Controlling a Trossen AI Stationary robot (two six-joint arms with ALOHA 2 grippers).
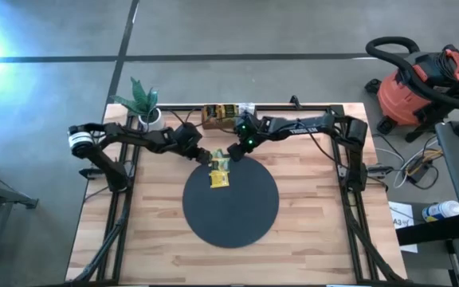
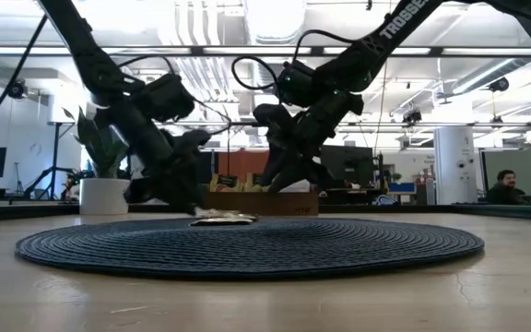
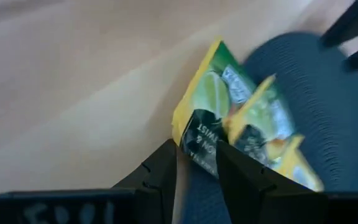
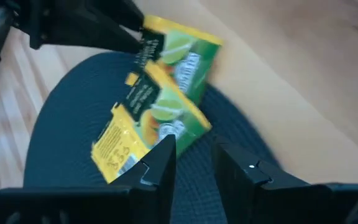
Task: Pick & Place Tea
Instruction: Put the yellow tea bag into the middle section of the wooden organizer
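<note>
pale wooden table (image 1: 309,223) fills the middle of a grey-floored workshop, and on it lies a round black mat (image 1: 231,209), the nearest thing in the low view. at the mat's far edge lie three tea packets. the yellow one with orange print (image 4: 143,127) lies flat on the mat, partly over one of the two green-and-yellow lime packets (image 3: 209,107); the far corner of the other reaches past the mat's rim onto the bare wood.

the left gripper (image 3: 194,163) is down at that rim, its two dark fingers a narrow gap apart with the edge of the farther lime packet standing between them; whether they press on it cannot be told. the right gripper (image 4: 192,158) sits low on the other side of the same packets, fingers a little apart, one tip at the edge of the yellow packet, with nothing held between them.

behind the grippers, at the table's far edge, stands a brown wooden tray (image 1: 220,114), and to its left a white pot with a green plant (image 1: 143,102). off the table on the right stands a red shop vacuum (image 1: 417,84). far back in the room a person (image 2: 501,187) sits at a desk.
</note>
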